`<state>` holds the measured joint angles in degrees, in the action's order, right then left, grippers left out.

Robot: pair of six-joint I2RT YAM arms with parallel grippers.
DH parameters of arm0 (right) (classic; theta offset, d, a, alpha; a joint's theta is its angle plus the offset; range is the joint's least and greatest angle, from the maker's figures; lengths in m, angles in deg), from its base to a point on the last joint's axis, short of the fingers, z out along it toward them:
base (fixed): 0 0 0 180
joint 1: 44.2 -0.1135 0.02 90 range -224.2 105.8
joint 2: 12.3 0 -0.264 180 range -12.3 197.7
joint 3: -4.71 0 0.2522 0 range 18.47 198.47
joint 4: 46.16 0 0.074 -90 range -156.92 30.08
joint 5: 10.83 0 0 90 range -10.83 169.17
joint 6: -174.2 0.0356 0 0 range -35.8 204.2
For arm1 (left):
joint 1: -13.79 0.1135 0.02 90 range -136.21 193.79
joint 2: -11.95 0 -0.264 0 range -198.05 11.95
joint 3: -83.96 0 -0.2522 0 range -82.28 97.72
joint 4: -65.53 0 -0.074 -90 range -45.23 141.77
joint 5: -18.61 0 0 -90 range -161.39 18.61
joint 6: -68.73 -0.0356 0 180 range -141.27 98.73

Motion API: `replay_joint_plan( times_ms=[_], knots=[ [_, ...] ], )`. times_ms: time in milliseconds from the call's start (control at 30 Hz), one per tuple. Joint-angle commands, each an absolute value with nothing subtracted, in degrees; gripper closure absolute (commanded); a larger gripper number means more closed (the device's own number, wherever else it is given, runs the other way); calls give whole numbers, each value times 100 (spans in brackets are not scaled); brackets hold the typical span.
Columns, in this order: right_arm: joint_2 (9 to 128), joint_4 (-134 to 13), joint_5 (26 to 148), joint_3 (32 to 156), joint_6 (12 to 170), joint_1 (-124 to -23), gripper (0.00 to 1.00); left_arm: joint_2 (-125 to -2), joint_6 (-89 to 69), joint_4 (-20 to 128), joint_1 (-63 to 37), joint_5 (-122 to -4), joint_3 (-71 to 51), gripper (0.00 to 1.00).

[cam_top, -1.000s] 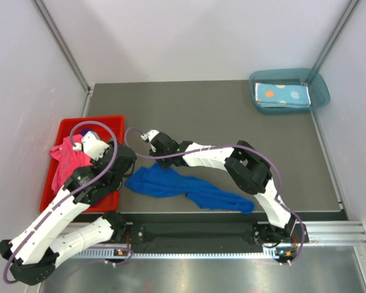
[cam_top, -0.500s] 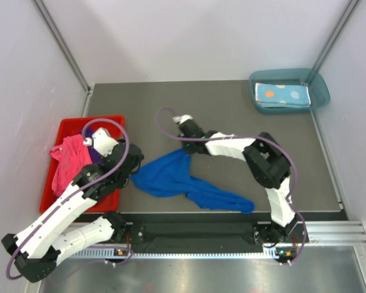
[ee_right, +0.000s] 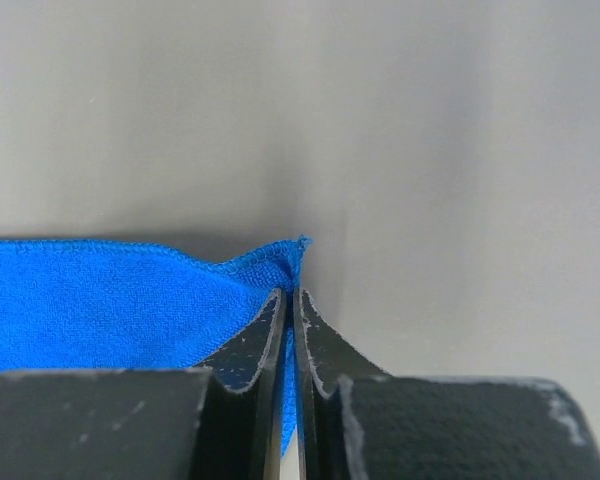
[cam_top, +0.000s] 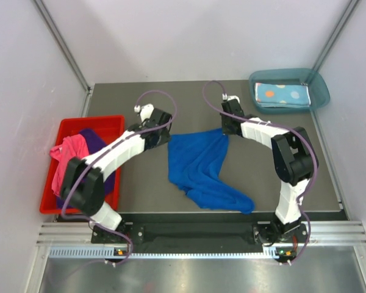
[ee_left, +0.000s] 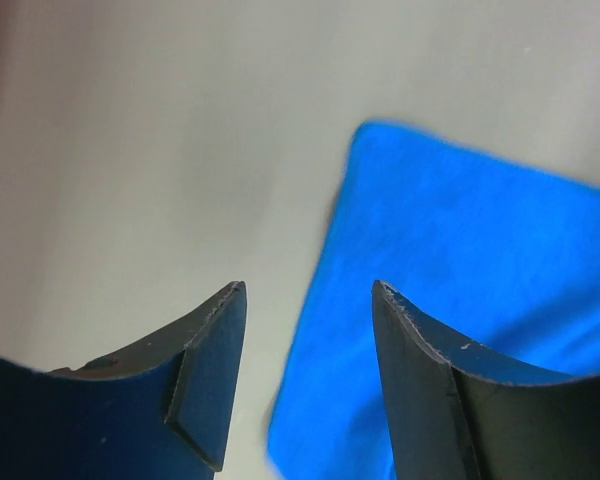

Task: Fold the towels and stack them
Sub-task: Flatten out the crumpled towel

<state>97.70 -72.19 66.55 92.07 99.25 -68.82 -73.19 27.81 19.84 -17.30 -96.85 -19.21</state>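
Observation:
The royal blue towel point(cam_top: 198, 165) lies partly spread in the middle of the table, its near end bunched toward the front edge. My right gripper point(cam_top: 226, 130) is shut on the towel's far right corner, and the right wrist view shows the hem point(ee_right: 270, 258) pinched between the jaws of that gripper point(ee_right: 292, 292). My left gripper point(cam_top: 165, 138) hovers open over the towel's far left corner. In the left wrist view the towel's edge point(ee_left: 460, 260) sits under the empty gap of the left gripper point(ee_left: 308, 290). A dotted light blue towel point(cam_top: 282, 93) lies folded in the teal tray.
The teal tray point(cam_top: 317, 97) stands at the far right corner. At the left edge, the red bin point(cam_top: 67, 125) holds a pink towel point(cam_top: 64, 160) and a purple towel point(cam_top: 95, 139). Bare grey table point(cam_top: 189, 101) lies beyond the blue towel.
My right gripper closed on the blue towel's corner and pulled it far and right, spreading the cloth. My left arm swung from the red bin over to the towel's far left corner.

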Motion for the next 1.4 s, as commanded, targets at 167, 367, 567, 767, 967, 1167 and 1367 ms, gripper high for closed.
replay_joint_plan(
  times_ms=[167,367,567,767,967,1167,1367],
  knots=[
    [9414,-7407,6818,9503,9888,-6731,79,-9261,1285,2531,-1232,-8416,-248,40],
    [9212,-7249,7055,9239,10037,-6521,66,-9939,722,2504,-1091,-7913,131,36],
    [9010,-7020,7539,8878,10248,-6239,61,-10379,537,2724,-1082,-7755,131,31],
    [8965,-6967,7680,8799,10283,-6213,61,-10705,615,2557,-1073,-7781,280,48],
    [9158,-6967,7891,8948,10319,-6300,61,-10723,756,2356,-1073,-8413,175,88],
    [9624,-7072,8093,9457,10275,-6476,61,-10740,633,2065,-994,-8932,429,96],
    [10195,-7336,7918,10046,10178,-6713,58,-10854,501,1977,-977,-8757,737,91]
  ],
)
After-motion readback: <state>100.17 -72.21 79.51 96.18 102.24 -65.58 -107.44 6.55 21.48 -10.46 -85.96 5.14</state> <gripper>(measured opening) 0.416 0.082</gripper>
